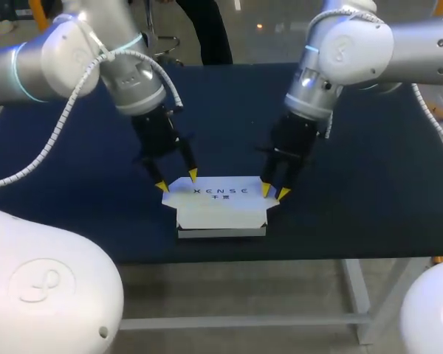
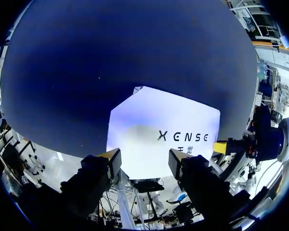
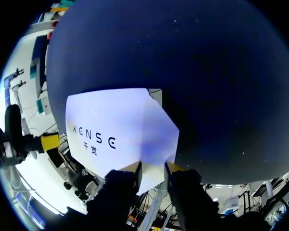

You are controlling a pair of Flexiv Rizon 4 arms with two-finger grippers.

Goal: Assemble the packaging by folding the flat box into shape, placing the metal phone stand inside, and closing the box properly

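The box [image 1: 220, 206] carries the only print: one row of dark, widely spaced capital letters across the far part of its white top face, with two small dark characters centred just beneath. Both wrist views show the same two lines. A round swirl emblem is embossed on the near left robot base [image 1: 48, 284].

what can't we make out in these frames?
- Phone stand: seen in no view; the white box's panels hide its inside everywhere.
- Box edge under each claw, wrist views: behind the left claw and right claw.
- Whether the right claw grips the box: contact hidden in every view.
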